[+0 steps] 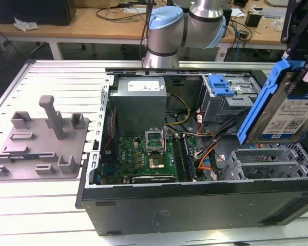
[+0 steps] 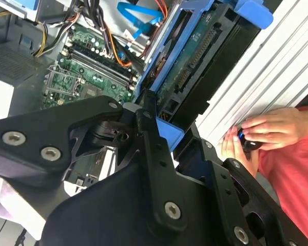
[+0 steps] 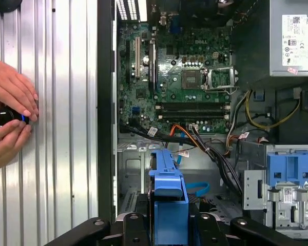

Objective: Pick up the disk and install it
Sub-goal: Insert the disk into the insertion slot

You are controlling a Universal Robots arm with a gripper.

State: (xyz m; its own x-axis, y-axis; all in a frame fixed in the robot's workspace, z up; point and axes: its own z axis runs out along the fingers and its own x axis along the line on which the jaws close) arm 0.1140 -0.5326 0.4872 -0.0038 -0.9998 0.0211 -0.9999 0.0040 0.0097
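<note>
The disk point(image 1: 290, 115), a silver drive with a white-and-blue label in a blue carrier frame, hangs upright over the open computer case point(image 1: 195, 205), at the exterior view's right. My gripper point(image 1: 301, 72) is shut on it from above. In the second wrist view the black fingers point(image 2: 150, 148) clamp the blue frame, and the disk point(image 2: 195, 61) shows its green circuit-board side. In the first wrist view the disk point(image 3: 167, 187) is seen edge-on between the gripper point(image 3: 167, 228) arms, above the metal drive bay point(image 3: 138, 169).
Inside the case are the motherboard point(image 1: 143, 156), a big grey power supply box point(image 1: 141, 100), loose cables point(image 1: 205, 154) and a drive cage with a blue latch point(image 1: 220, 84). A grey fixture plate point(image 1: 41, 138) lies at the exterior view's left. A person's hands point(image 3: 10, 118) hold a small black device beside the case.
</note>
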